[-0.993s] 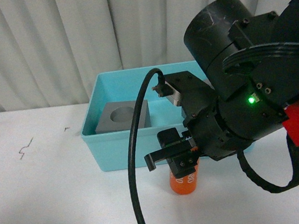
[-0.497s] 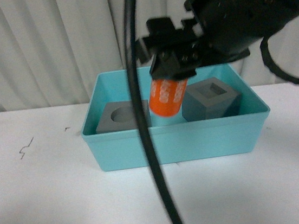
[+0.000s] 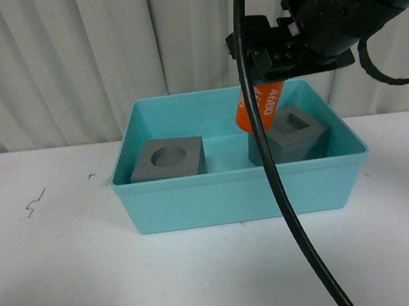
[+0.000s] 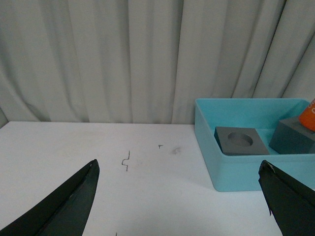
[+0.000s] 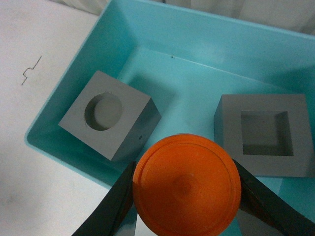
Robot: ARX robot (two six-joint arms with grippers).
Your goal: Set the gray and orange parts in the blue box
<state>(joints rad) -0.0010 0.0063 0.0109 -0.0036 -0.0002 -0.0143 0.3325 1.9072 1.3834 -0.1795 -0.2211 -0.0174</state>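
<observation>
Front view: blue box (image 3: 239, 193) holds both gray cubes (image 3: 168, 160); my right claw (image 3: 263, 56), clamped on the orange cylinder (image 3: 255, 106), hangs over it. My left claw (image 4: 179, 201) is spread apart above the tabletop (image 3: 70, 274).

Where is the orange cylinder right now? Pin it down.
In the front view the orange cylinder hangs in the right claw, above the blue box, over its right half beside the gray cube with the square recess.
</observation>
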